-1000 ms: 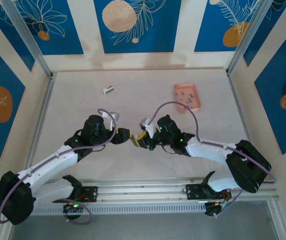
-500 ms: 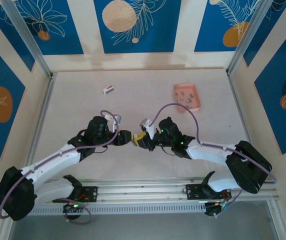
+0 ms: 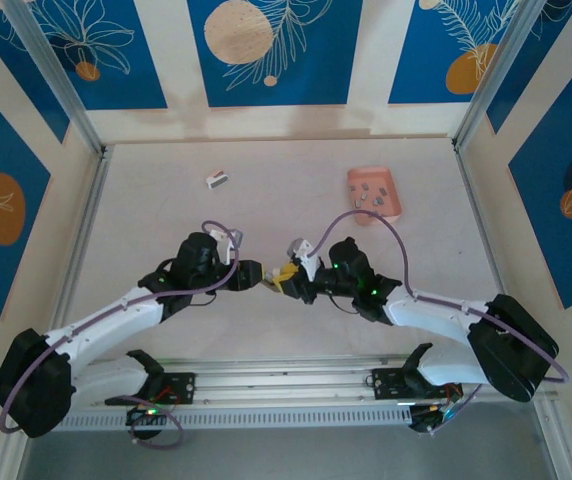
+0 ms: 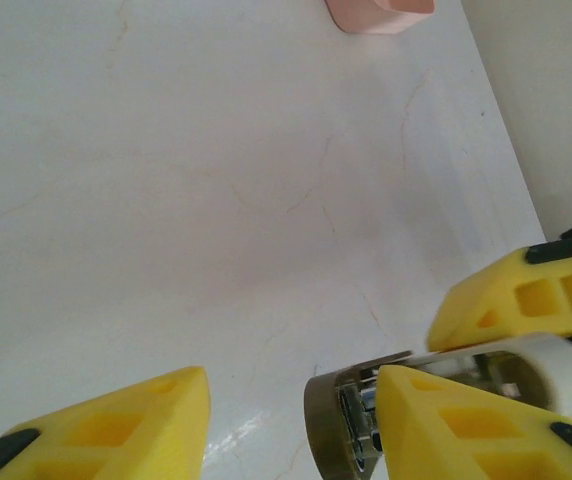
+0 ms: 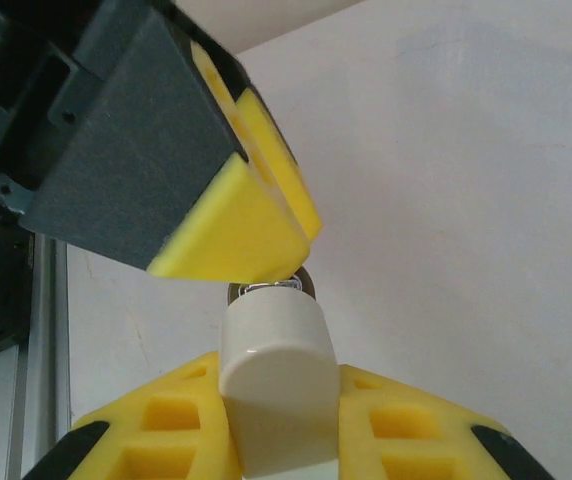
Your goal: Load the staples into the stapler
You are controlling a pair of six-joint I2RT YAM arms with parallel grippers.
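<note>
1. Both my arms lay low over the table (image 3: 166,200). They reached in from the outer sides, so my two grippers met tip to tip in the middle.
2. My right gripper (image 3: 284,281) was clamped on the cream body of the stapler (image 5: 271,340), whose metal end pointed toward my left gripper.
3. My left gripper (image 4: 294,395) had its fingers apart. The stapler's metal end sat between them, close against one finger with a gap to the other.
4. The staples (image 3: 369,188) lay in the pink tray (image 3: 398,205), well beyond my right gripper toward the far wall and apart from both grippers.
</note>
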